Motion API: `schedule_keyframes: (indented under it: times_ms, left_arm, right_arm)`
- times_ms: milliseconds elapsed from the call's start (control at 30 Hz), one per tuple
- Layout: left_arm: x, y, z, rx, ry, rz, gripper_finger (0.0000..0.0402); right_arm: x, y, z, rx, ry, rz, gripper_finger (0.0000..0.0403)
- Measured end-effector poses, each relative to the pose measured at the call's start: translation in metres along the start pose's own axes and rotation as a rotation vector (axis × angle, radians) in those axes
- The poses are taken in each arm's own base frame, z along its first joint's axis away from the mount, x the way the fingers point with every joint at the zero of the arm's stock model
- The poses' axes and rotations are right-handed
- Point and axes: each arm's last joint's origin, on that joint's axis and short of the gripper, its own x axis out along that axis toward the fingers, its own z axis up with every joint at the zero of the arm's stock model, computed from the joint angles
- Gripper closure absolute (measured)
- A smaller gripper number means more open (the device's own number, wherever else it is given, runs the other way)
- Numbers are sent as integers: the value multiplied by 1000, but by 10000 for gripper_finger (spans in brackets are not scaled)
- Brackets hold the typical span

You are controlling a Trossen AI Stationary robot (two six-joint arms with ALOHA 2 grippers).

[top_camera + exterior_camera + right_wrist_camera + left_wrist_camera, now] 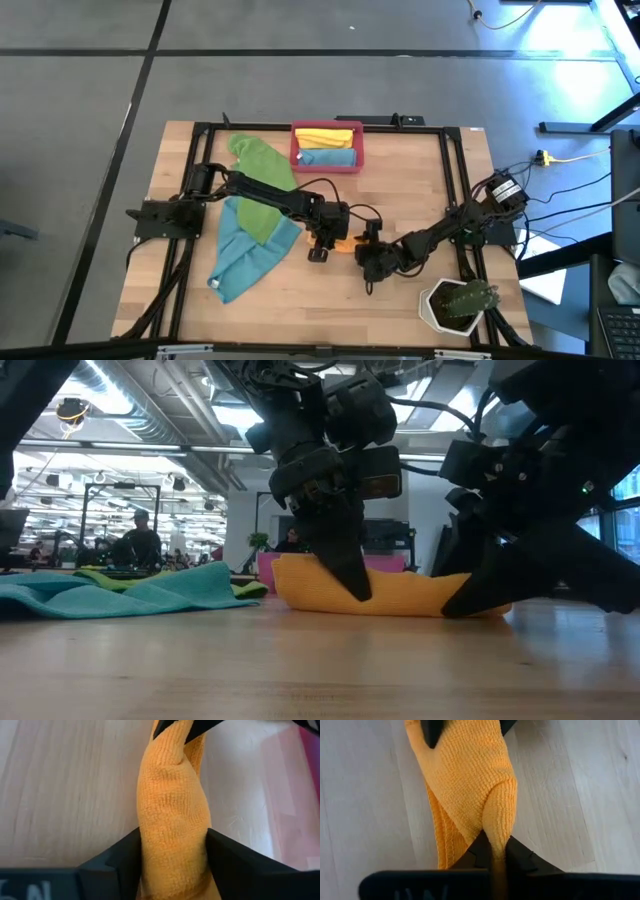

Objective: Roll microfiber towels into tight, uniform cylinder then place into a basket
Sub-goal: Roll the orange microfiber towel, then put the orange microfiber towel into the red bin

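While your left gripper pinched the orange towel and your right gripper straddled it, bare table lay beyond.

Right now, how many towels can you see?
5: yellow towel and blue towel in the basket; green towel over teal towel; orange towel between both grippers. More may be hidden.

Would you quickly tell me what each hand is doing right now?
Left hand: shut, pinching a fold at one end of the orange towel.
Right hand: fingers straddling the other end of the same rolled orange towel, on the table.
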Motion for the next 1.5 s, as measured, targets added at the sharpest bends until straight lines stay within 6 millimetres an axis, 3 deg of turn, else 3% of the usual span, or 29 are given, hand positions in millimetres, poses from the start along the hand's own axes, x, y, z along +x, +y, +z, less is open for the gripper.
schedule_keyframes:
  times_ms: [467,733,1200,1500]
  left_arm:
    - [-6,-4,4,122,-17,158,276]
    - [-39,-19,13,162,-52,259,231]
    - [-26,-73,1,309,83,550,214]
    - [-13,-77,-8,264,136,546,214]
  right_arm:
    - [2,-1,-2,15,18,13,319]
    - [6,-8,-1,89,41,28,354]
    - [8,-11,-2,152,58,42,367]
    - [9,-10,-2,174,66,53,367]
